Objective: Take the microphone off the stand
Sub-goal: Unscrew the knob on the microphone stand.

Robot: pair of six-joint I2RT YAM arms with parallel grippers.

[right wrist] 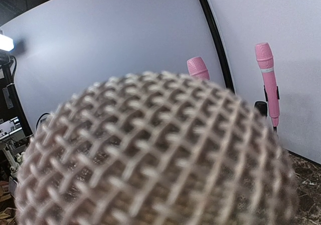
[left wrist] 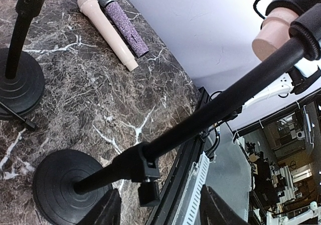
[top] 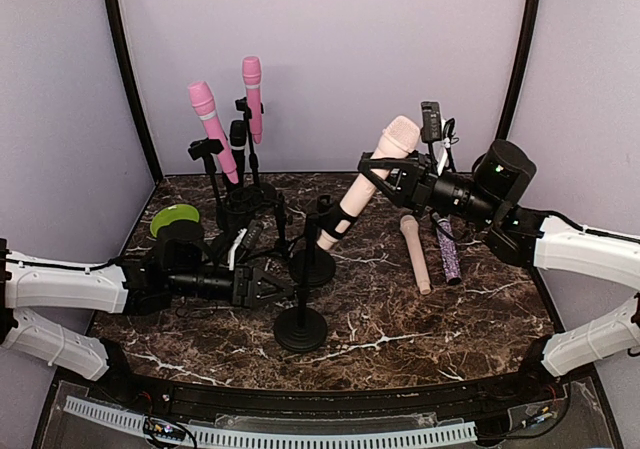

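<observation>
Microphone [top: 355, 201]: seated in stand [top: 300, 331] clip, long axis 7-to-1 o'clock; right end effector [top: 382, 174] nearer, closed round upper body; left end effector [top: 272, 289] open beside pole

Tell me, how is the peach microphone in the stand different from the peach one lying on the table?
The microphone in the stand leans up in the air; the microphone on the table lies flat. The right end effector is around the stand one; no end effector touches the table one. Both are the same pale peach colour.
</observation>
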